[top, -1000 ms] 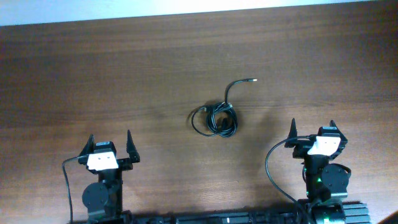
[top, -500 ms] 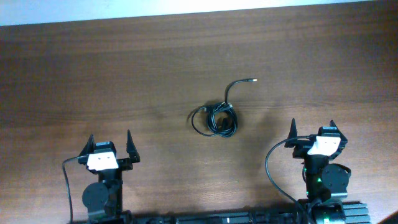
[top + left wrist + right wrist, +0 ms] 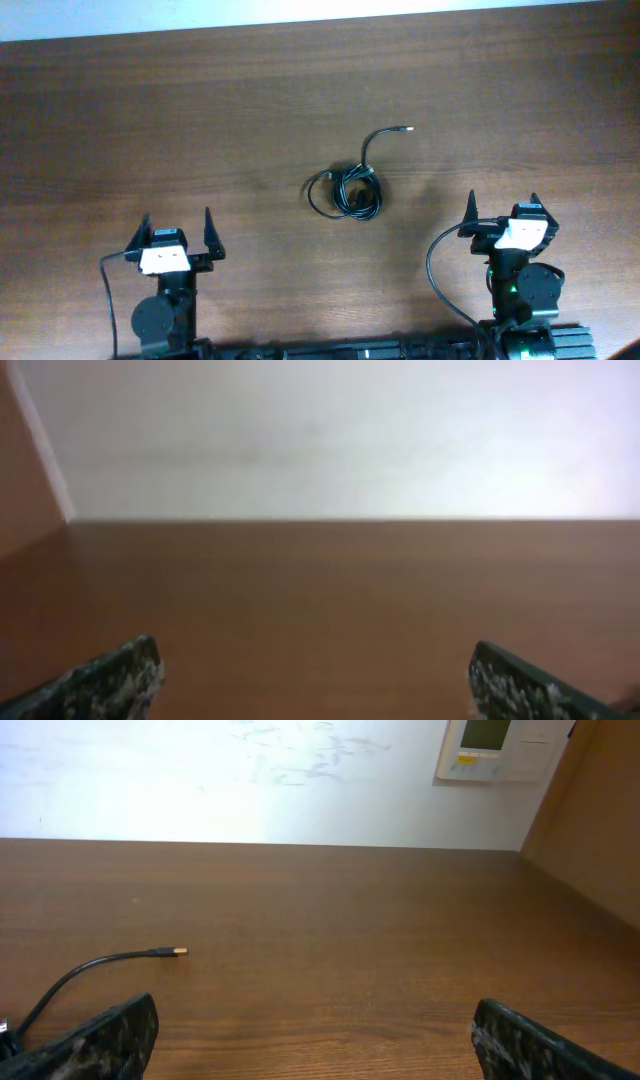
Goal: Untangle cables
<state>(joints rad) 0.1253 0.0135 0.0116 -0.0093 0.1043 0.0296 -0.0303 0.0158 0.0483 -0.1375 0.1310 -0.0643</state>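
One desk (image 3: pixel 200 120). Two grippers: left gripper (image 3: pixel 176 216) and right gripper (image 3: pixel 502 198). Two fingers (image 3: pixel 208 228) on each, four total. One cable bundle (image 3: pixel 345 192), ahead of both grippers and about midway between them; strand count inside can't be told. One plug end (image 3: pixel 405 129) sticks out of the bundle, on the side away from the grippers. Right wrist view shows that same single tip, ahead-left of its gripper. Two arm wires (image 3: pixel 432 262), one looping behind each gripper. One wall panel (image 3: pixel 495 748), far ahead-right of the right gripper.
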